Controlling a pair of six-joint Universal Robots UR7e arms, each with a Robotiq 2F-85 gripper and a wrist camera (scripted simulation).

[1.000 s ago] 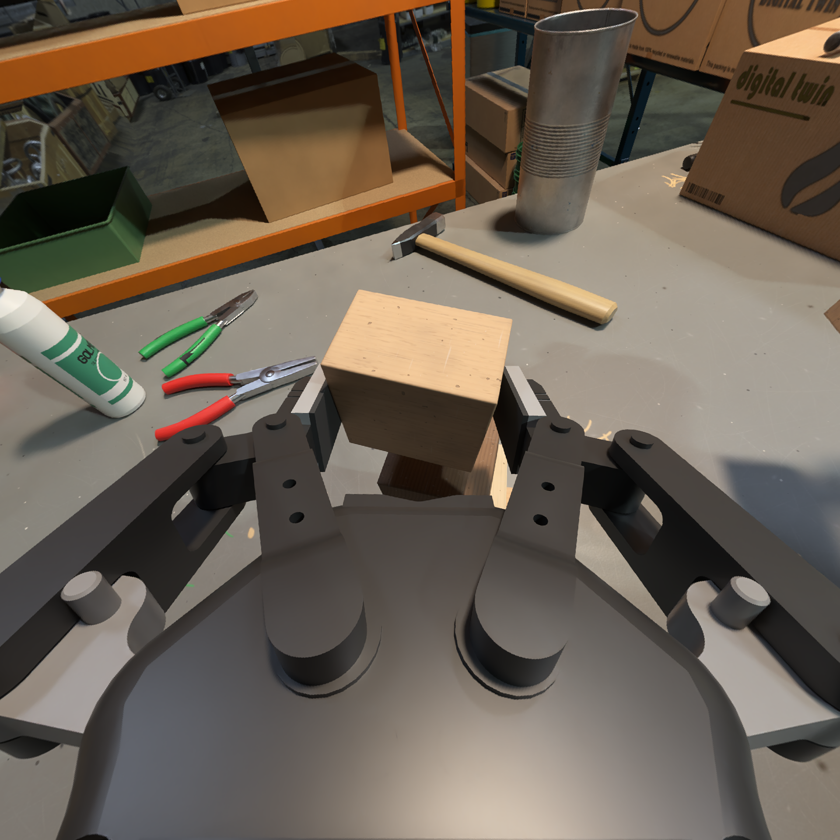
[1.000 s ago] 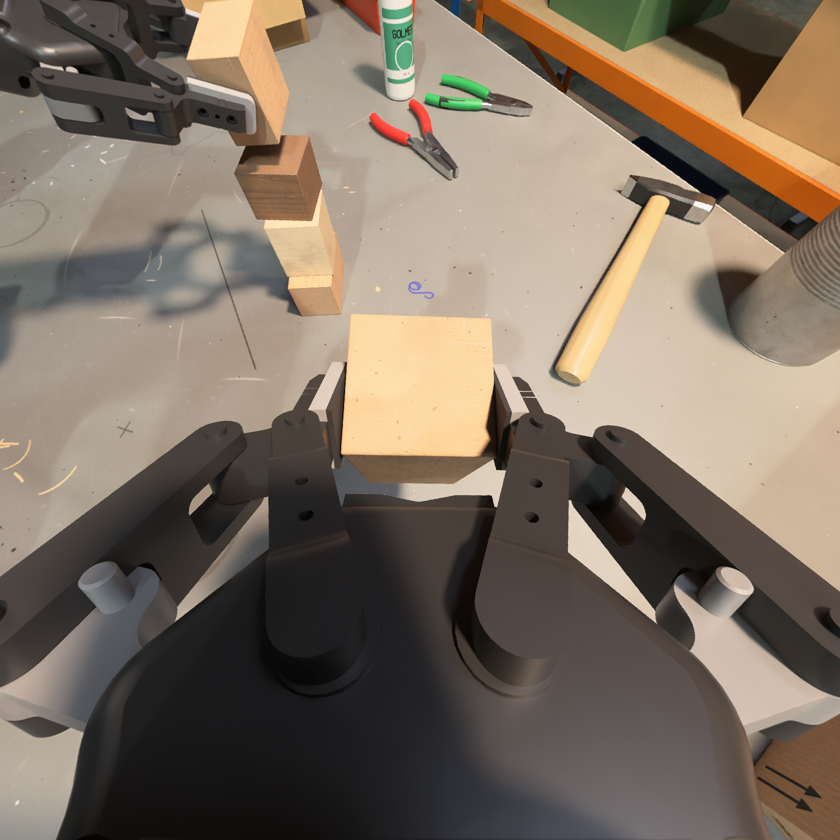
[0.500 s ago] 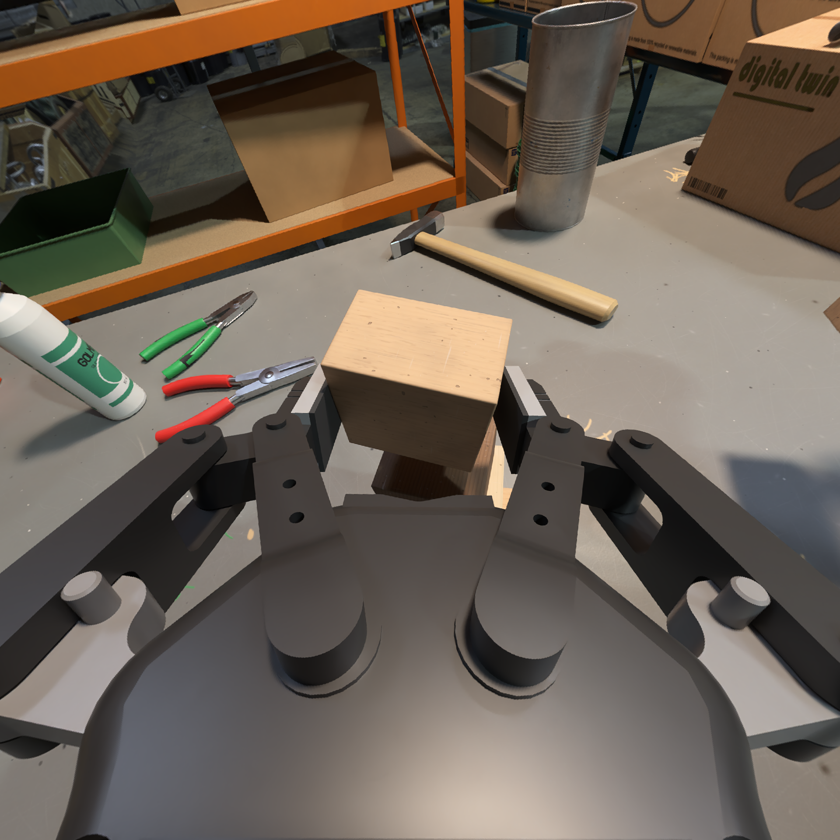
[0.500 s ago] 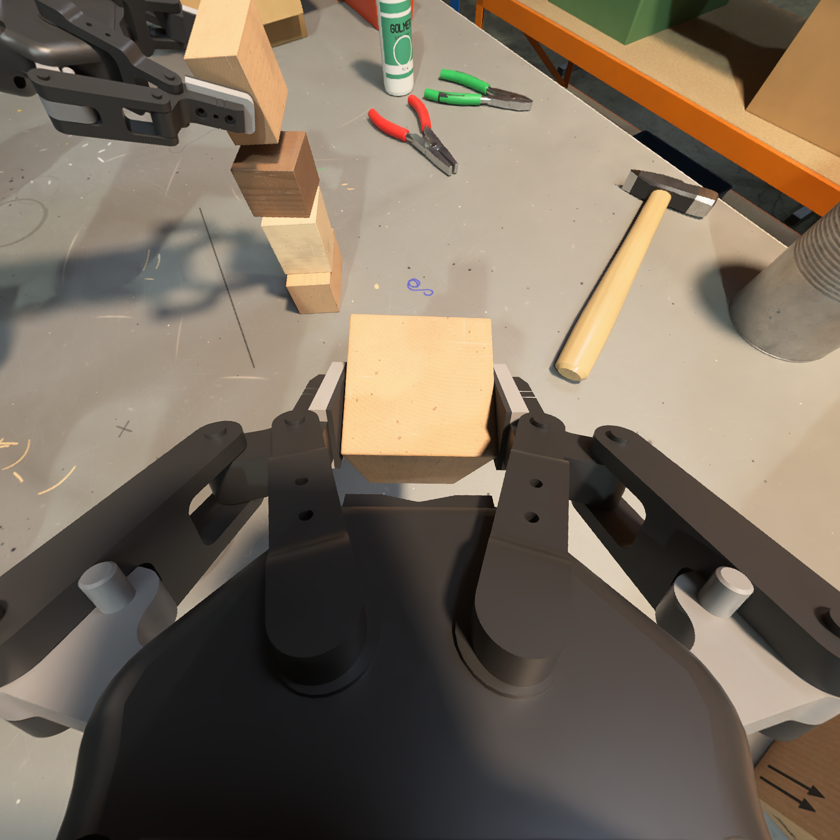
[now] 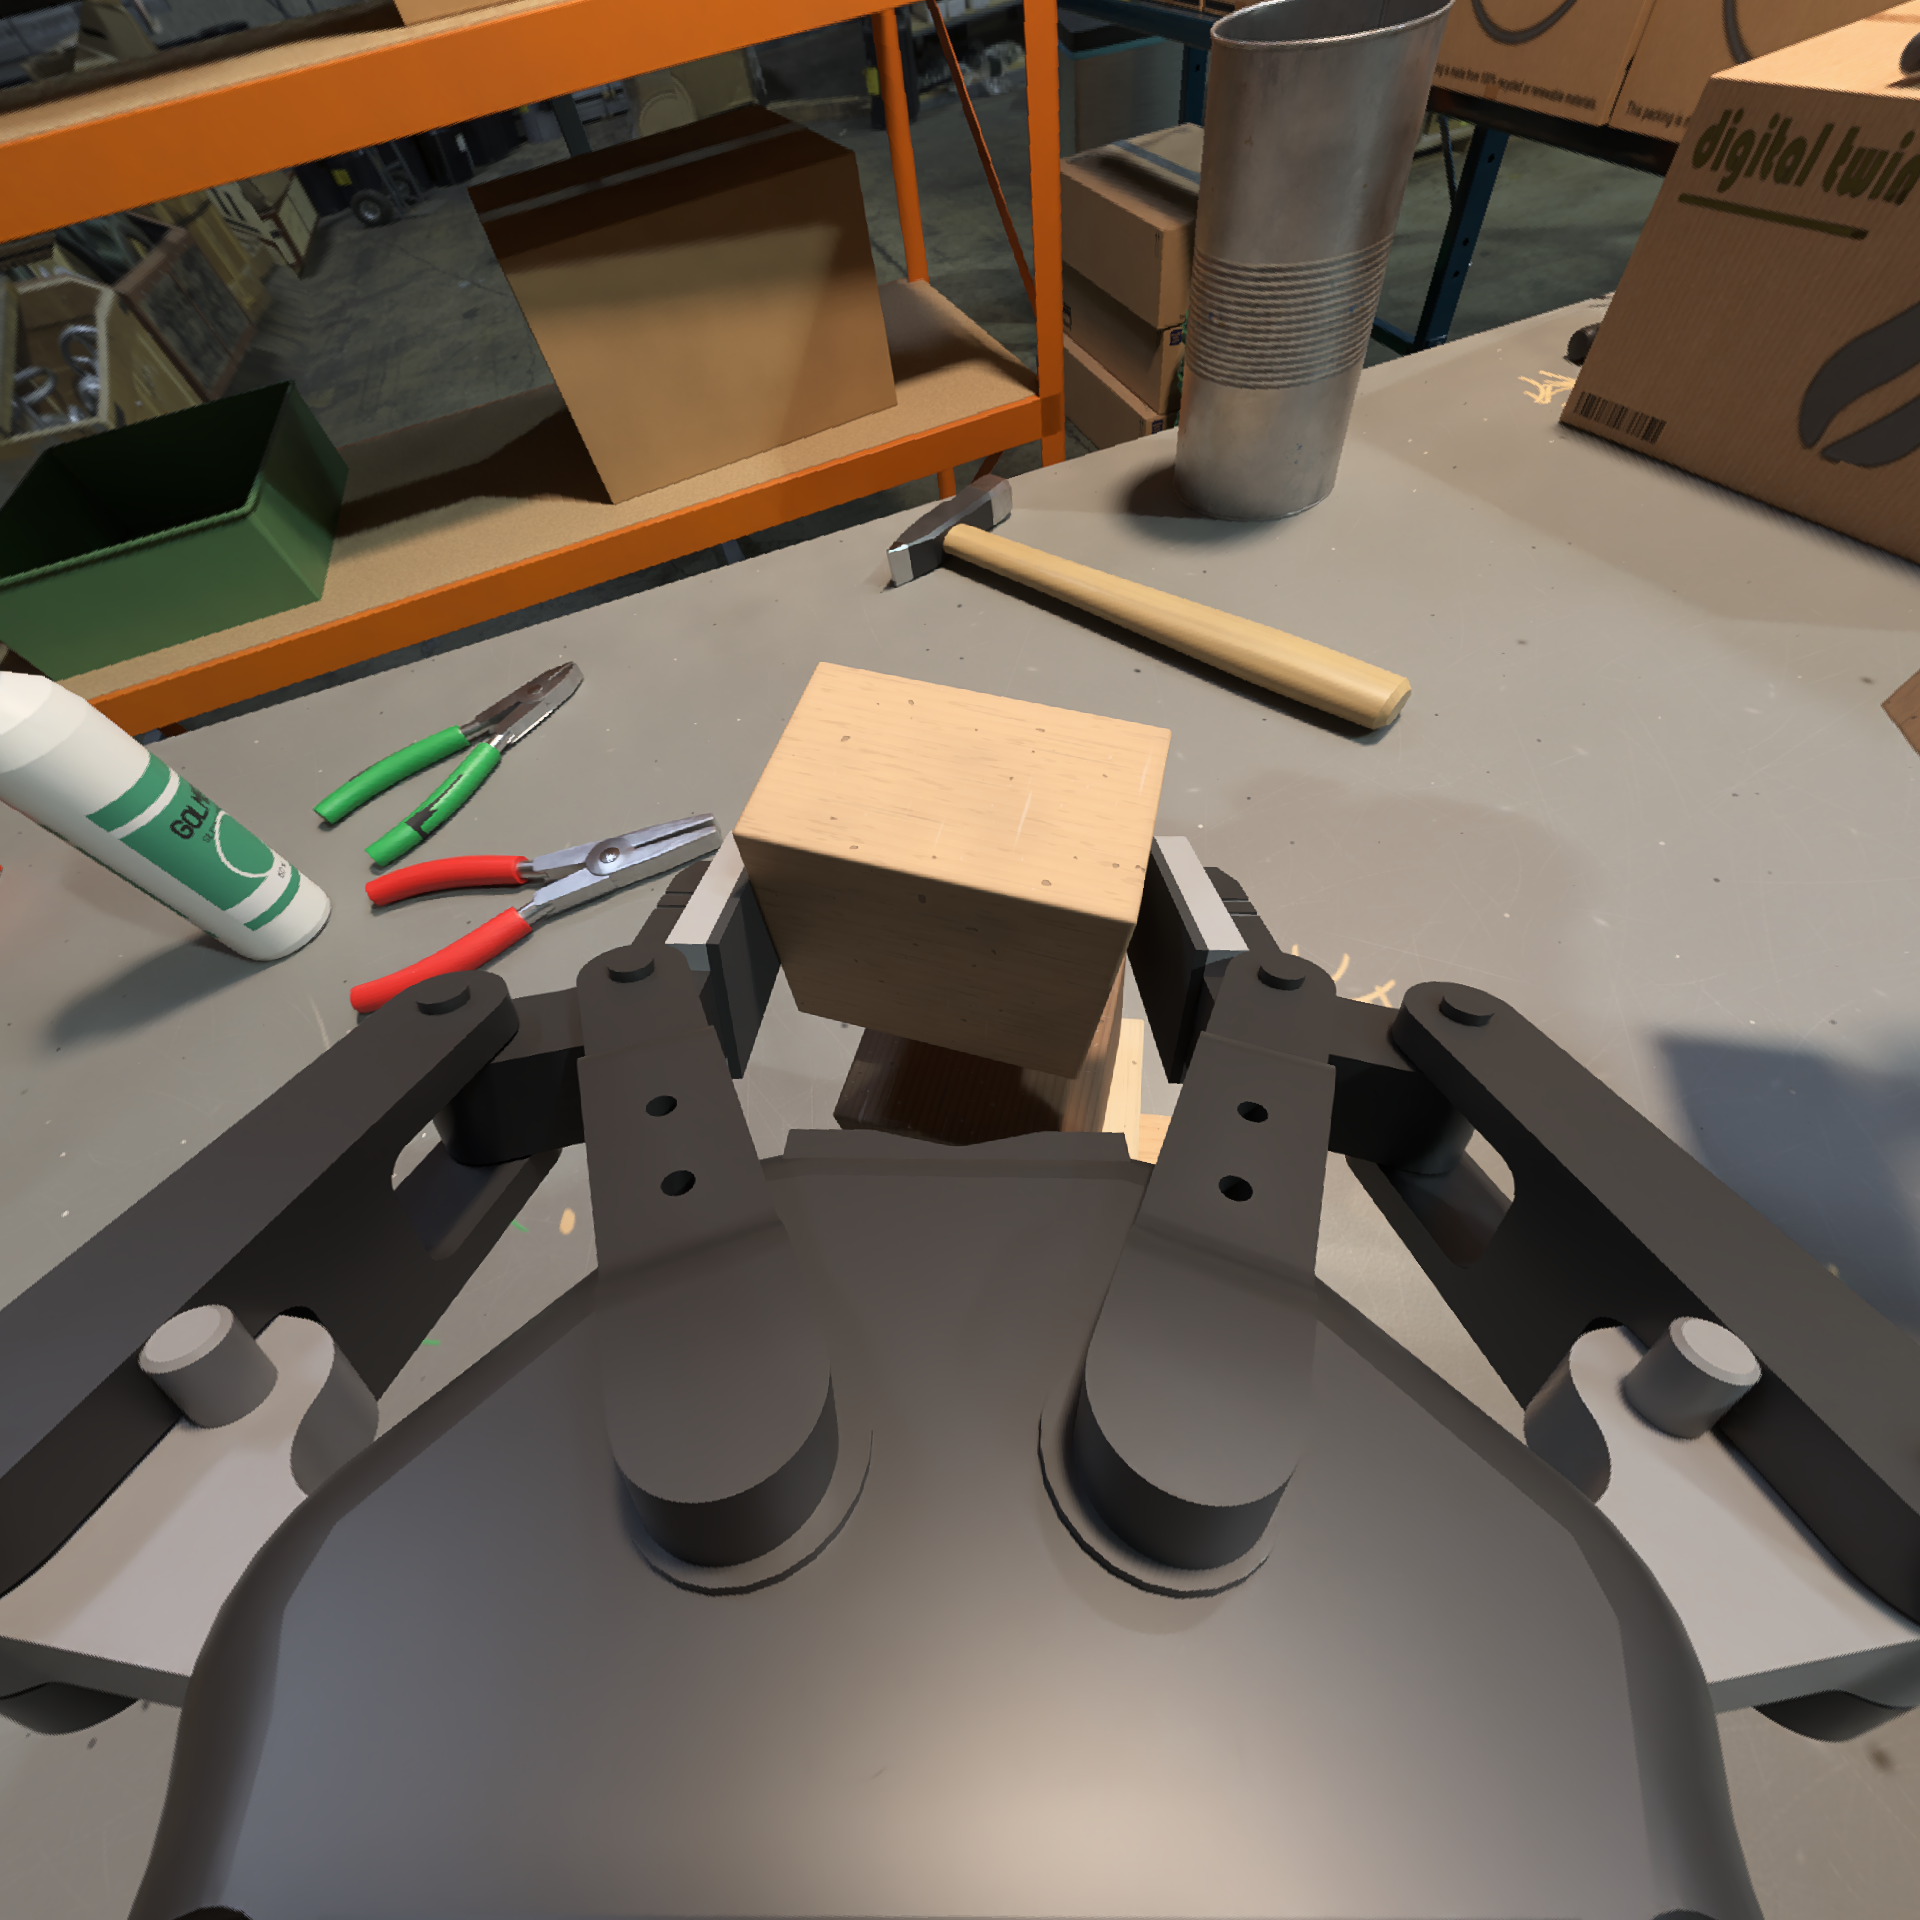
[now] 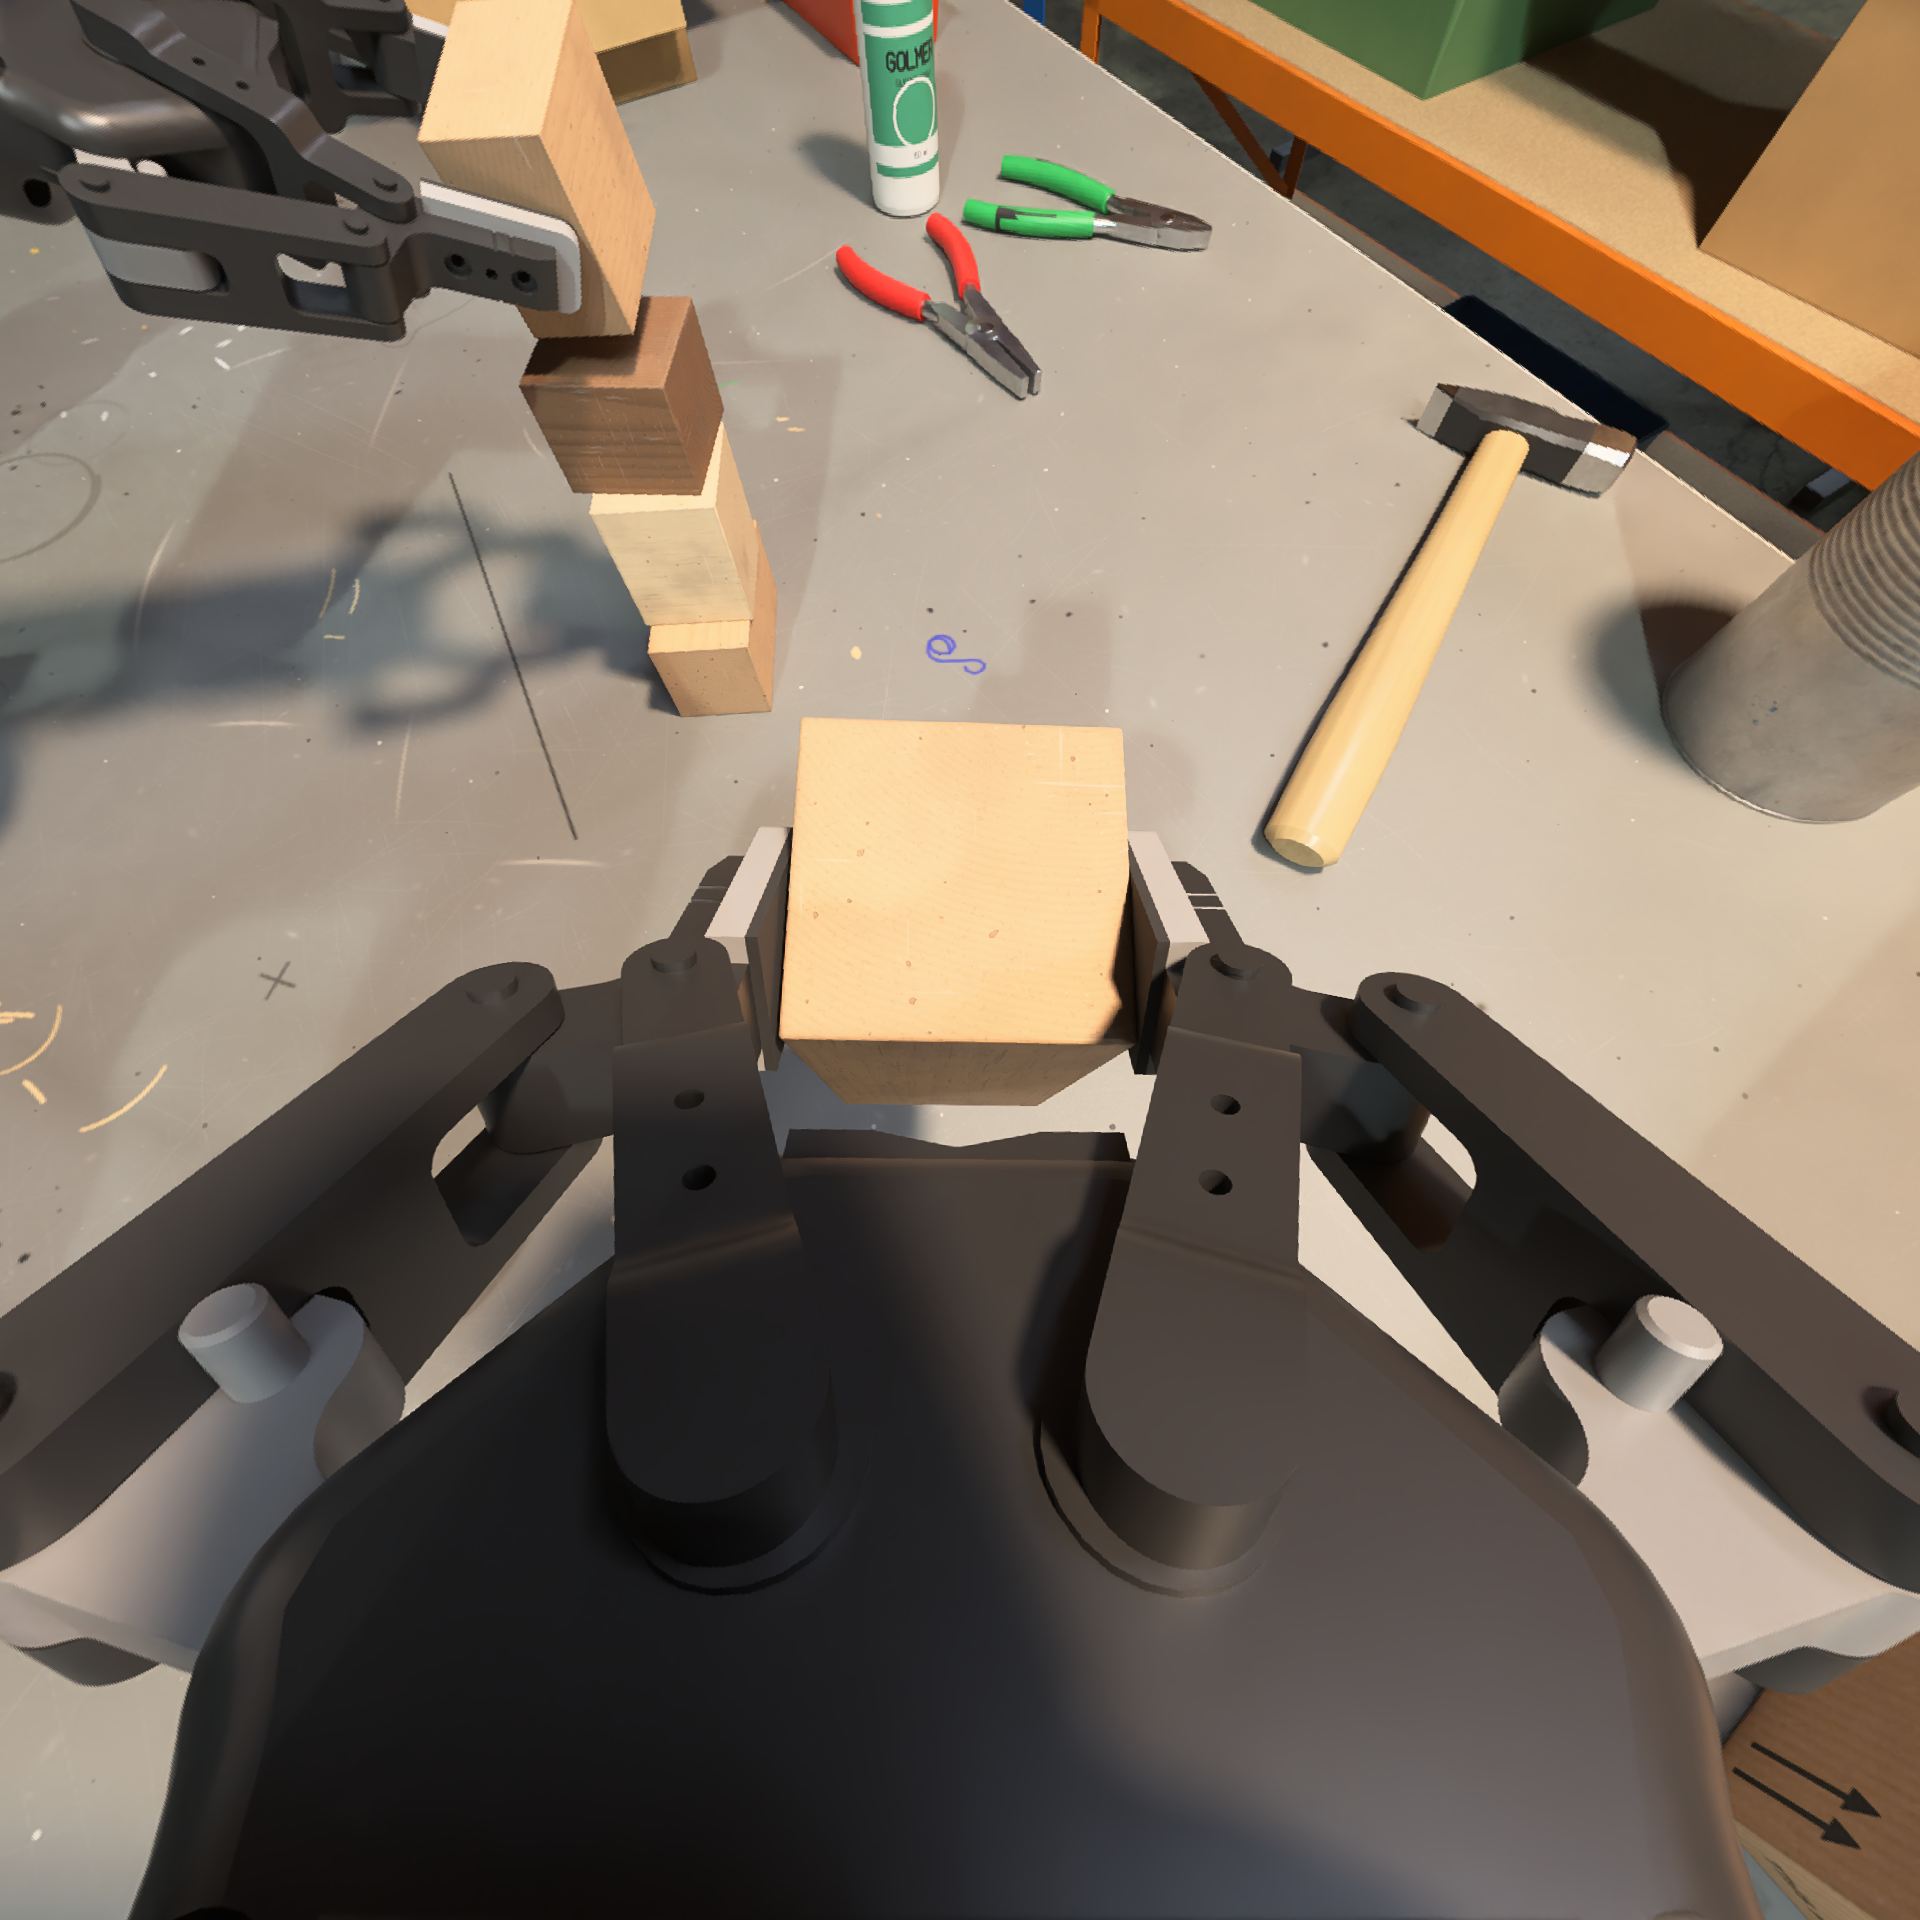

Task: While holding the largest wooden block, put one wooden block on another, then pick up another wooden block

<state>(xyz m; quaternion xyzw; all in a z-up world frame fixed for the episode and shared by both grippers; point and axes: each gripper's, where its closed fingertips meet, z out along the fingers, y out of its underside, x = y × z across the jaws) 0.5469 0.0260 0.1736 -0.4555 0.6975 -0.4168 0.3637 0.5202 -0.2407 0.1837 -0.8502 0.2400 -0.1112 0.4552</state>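
My left gripper (image 5: 951, 899) is shut on a light wooden block (image 5: 951, 831). In the right wrist view this block (image 6: 540, 145) sits tilted on top of a leaning stack: a dark brown block (image 6: 623, 405), a pale block (image 6: 675, 540) and a small light block (image 6: 717, 665) at the bottom on the table. The left gripper's near finger (image 6: 499, 249) shows there; the other is hidden behind the block. The dark block's edge (image 5: 935, 1091) shows under the held block. My right gripper (image 6: 956, 894) is shut on the largest, light orange block (image 6: 951, 831), above the grey table.
A hammer (image 6: 1403, 644), red pliers (image 6: 945, 301), green pliers (image 6: 1081, 203) and a white and green bottle (image 6: 904, 104) lie beyond the stack. A metal cylinder (image 6: 1808, 686) stands right. Another tan block (image 6: 644, 42) sits far back. A cardboard box (image 5: 1787, 281) is on the table.
Almost nothing: both views shift by only a few pixels. Both grippers keep hold of their blocks and the stack stands as before.
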